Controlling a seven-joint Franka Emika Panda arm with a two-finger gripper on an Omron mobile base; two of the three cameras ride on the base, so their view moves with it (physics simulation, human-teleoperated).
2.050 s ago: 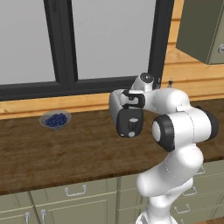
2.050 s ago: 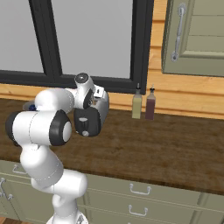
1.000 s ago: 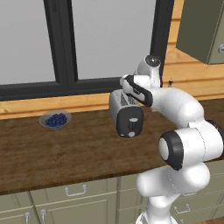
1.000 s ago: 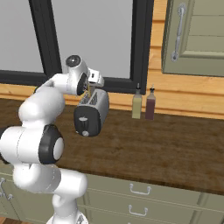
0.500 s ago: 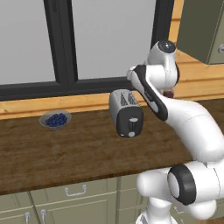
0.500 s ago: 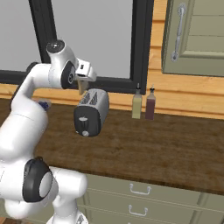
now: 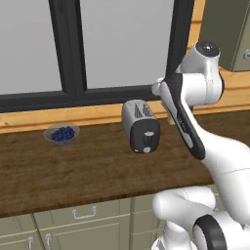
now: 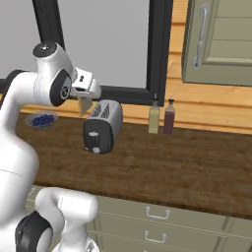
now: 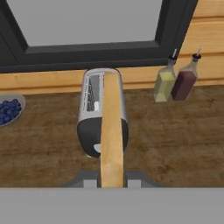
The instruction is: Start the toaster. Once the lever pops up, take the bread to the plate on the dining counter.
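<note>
My gripper point(image 8: 85, 96) is shut on the bread point(image 8: 84, 105), a pale slice hanging on edge in the air above and just in front of the toaster point(image 8: 102, 126). In the hand view the bread point(image 9: 112, 131) runs up from my gripper point(image 9: 112, 180) as a narrow tan strip across the toaster point(image 9: 92, 109), whose two top slots look empty. The silver toaster point(image 7: 141, 127) lies on the wooden counter point(image 7: 88, 171) with its black end panel point(image 7: 145, 140) toward me. The lever shows as a small light tab on that panel. The plate and the dining counter are out of view.
A grey bowl of blueberries point(image 7: 61, 133) sits on the counter left of the toaster. Two bottles point(image 8: 154, 118) point(image 8: 169, 117) stand by the wall to its right. A dark window frame point(image 8: 157, 49) rises behind, and a wall cabinet point(image 8: 216, 39) hangs at the upper right.
The arm has swung upward from the toaster, lifting the bread out of the slot and above it. The toaster, bowl and bottles have stayed put.
</note>
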